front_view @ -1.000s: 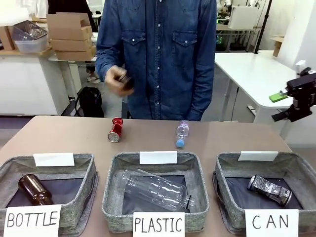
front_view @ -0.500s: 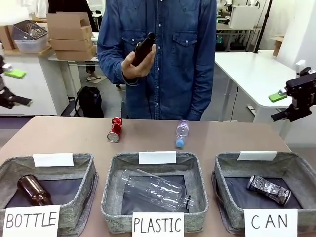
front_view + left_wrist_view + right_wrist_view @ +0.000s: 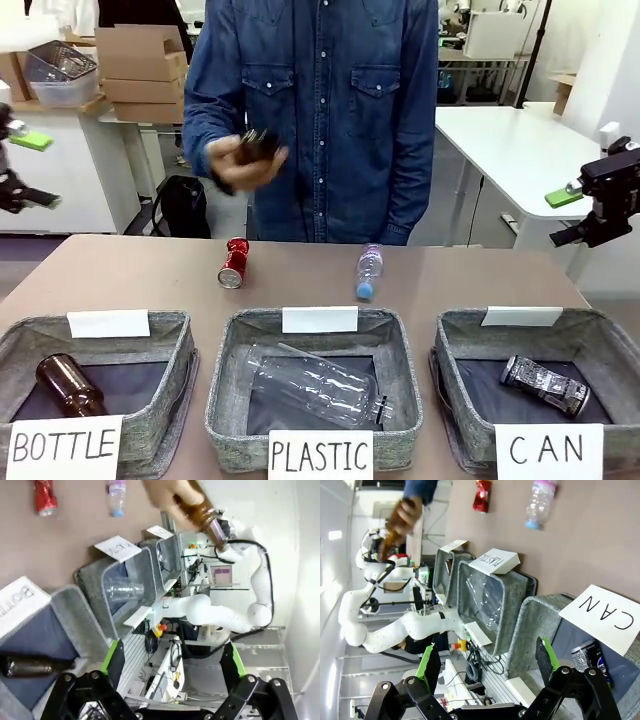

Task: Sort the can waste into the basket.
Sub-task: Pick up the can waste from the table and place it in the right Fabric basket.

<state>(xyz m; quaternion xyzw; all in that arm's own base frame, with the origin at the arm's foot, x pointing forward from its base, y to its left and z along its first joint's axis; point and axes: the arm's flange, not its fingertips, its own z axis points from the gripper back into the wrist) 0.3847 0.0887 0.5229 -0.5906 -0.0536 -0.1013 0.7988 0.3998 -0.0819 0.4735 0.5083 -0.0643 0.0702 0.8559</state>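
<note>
The red can (image 3: 234,262) with a silver top lies on its side on the brown table, beyond the baskets; it also appears as the red can (image 3: 44,497) and the red can (image 3: 482,495). The dark can (image 3: 545,384) with white print lies inside the CAN basket (image 3: 452,345) at the right, seen too as the dark can (image 3: 592,660) in the basket (image 3: 535,625). My left gripper (image 3: 25,170) hangs open off the table's left side, fingers apart in its own view (image 3: 172,660). My right gripper (image 3: 565,216) is open off the right side (image 3: 487,662).
A person stands at the far side holding a brown glass bottle (image 3: 250,152) in a blurred hand above the table. A small clear plastic bottle (image 3: 368,270) lies near the red can. The PLASTIC basket (image 3: 228,345) holds a large clear bottle; the BOTTLE basket (image 3: 180,340) holds a brown bottle (image 3: 68,385).
The person's hand raised the brown bottle to chest height, then dropped back down. My left gripper came into view at the left edge. The right gripper and both cans stayed put.
</note>
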